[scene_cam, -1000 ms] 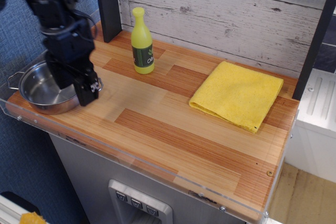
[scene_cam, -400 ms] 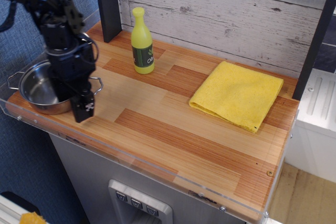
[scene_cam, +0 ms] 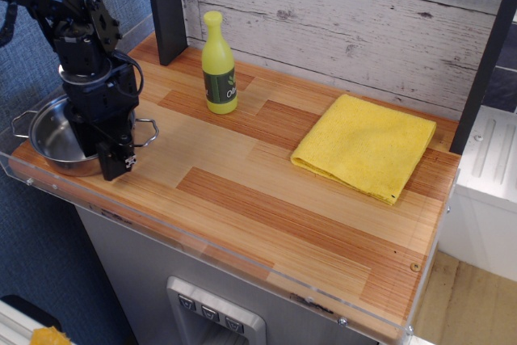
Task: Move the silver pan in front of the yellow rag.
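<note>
Silver pan at left counter edge, under gripper.

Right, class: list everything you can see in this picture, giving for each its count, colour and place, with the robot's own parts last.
silver pan: one, shiny steel with wire loop handles, far left end of the counter.
yellow rag: one, bright yellow, folded flat, right side near the back.
bottle: one, yellow-green with dark label, upright near the back wall.
wooden counter: one, striped brown planks with a clear edge strip.
plank wall: one, whitewashed grey, behind the counter.
gripper: one, black, over the pan's near right rim; partly open.
</note>
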`<action>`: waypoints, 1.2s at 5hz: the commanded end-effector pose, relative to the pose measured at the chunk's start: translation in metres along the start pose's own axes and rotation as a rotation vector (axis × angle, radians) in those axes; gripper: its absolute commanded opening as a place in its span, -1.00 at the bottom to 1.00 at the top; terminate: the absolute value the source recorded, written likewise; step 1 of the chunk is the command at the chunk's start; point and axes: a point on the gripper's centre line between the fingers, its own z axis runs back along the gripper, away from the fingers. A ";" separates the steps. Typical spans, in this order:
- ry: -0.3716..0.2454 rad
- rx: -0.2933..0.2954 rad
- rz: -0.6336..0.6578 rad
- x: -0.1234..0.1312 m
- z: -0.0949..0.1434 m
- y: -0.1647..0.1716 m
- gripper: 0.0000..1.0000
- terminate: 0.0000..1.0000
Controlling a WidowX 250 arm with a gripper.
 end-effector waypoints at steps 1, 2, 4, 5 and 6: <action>-0.014 0.022 -0.017 0.004 0.006 -0.002 -1.00 -1.00; -0.009 0.033 -0.020 0.004 0.011 -0.003 -1.00 -1.00; 0.006 0.104 -0.010 0.004 0.043 -0.011 -1.00 -1.00; -0.009 0.112 -0.024 0.006 0.057 -0.025 -1.00 -1.00; -0.029 0.108 -0.007 0.010 0.073 -0.051 -1.00 -1.00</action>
